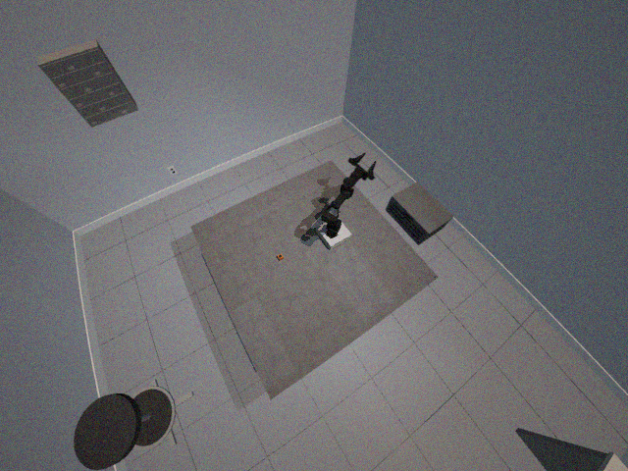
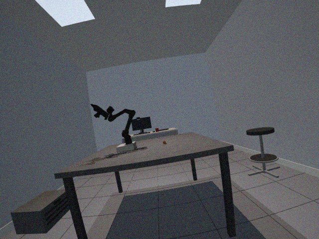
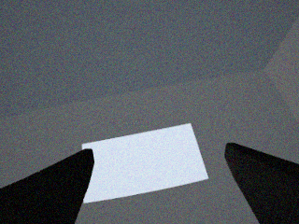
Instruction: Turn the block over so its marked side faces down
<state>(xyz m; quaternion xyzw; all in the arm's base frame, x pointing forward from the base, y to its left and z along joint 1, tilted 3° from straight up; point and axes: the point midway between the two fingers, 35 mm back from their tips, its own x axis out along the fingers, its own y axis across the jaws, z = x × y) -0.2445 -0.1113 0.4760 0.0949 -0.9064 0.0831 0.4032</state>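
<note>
The small orange block rests on the brown table. A dark patch shows on its upper face in the top view; it is too small to make out clearly. My gripper is open and empty. It is raised high above the table, on the far side of the arm's base from the block, and points up and away from the block. The wrist view shows the two black fingers wide apart, with no block in view.
The arm's white base stands on the table. A dark cabinet stands on the floor beside the table. A round stool stands off another side. A desk with a monitor is behind the table in the exterior view.
</note>
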